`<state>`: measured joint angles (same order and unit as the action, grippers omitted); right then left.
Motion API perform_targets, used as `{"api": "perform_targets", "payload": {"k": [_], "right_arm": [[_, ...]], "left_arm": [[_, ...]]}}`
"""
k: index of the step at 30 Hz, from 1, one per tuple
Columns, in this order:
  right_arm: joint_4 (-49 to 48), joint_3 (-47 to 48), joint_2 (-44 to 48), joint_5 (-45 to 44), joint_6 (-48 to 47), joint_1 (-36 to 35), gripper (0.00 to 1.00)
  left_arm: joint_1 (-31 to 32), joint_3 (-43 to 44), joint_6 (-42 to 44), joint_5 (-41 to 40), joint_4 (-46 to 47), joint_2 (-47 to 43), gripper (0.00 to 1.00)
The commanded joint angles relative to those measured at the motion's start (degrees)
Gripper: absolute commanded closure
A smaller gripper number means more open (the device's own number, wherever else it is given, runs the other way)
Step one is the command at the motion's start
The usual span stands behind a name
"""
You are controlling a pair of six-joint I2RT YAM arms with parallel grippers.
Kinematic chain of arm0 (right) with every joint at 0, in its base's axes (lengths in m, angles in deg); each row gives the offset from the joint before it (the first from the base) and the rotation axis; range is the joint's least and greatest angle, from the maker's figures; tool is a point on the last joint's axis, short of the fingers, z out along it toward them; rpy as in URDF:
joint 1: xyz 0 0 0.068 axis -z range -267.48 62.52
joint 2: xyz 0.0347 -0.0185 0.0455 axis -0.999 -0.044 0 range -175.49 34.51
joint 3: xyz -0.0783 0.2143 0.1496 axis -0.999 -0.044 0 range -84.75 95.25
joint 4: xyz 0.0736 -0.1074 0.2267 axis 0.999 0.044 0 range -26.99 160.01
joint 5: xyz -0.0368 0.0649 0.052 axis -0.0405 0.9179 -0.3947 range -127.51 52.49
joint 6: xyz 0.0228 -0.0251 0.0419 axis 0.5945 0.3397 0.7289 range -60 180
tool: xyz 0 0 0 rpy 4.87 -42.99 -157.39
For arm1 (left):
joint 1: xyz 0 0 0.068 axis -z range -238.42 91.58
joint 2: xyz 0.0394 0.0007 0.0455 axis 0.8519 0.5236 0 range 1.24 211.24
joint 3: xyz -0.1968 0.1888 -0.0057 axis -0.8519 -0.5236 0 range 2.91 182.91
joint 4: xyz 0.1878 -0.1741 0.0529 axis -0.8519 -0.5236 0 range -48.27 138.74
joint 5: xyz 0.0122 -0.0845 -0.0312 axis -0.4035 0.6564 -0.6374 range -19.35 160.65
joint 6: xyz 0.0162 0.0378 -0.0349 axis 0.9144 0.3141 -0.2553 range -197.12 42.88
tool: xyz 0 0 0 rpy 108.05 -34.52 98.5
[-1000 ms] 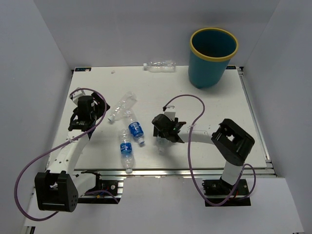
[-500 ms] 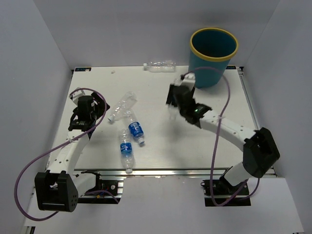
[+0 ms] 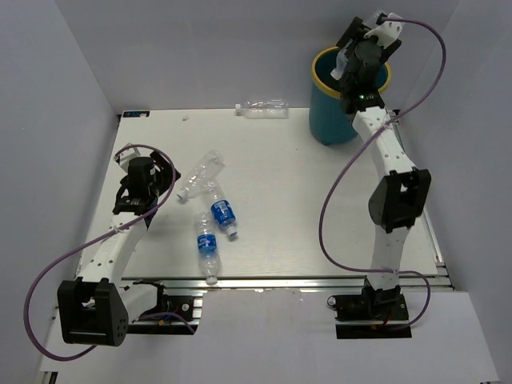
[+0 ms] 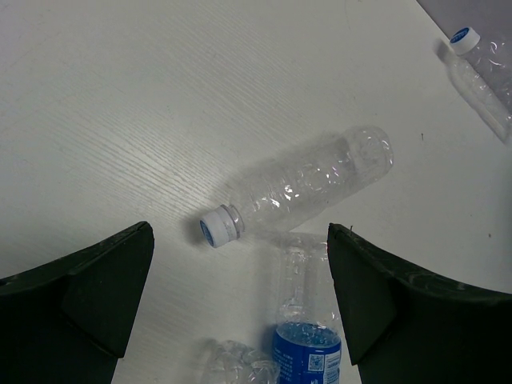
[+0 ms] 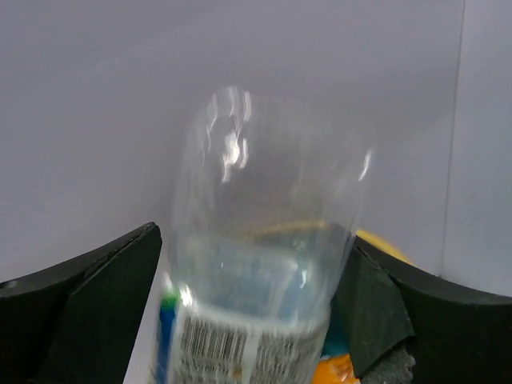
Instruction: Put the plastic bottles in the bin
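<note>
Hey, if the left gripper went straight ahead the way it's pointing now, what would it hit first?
Most likely the clear unlabelled bottle lying on the table, cap end nearest, centred ahead of the open left gripper. Depth is hard to judge.

White bench between grey walls. Metal rail along its near edge; small white speck near its far left corner.

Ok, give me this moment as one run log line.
right gripper: releasing bottle, above bin | left gripper: open, pointing towards clear bottle | table: four bottles lying
</note>
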<state>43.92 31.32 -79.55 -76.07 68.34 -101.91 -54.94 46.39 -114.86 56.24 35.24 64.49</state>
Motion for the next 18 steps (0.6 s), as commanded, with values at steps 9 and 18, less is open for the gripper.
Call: {"api": "perform_targets", "payload": {"k": [9, 18], "right_arm": [[5.5, 11.4, -5.5, -0.3, -0.7, 1.6, 0.11], [14.4, 1.0, 8.7, 29.3, 0.2, 1.0, 0.11]], "left_arm": [[-0.1, -0.1, 0.9, -0.7, 1.2, 0.7, 0.02], [-0.1, 0.0, 0.4, 0.5, 0.7, 0.3, 0.02]]}}
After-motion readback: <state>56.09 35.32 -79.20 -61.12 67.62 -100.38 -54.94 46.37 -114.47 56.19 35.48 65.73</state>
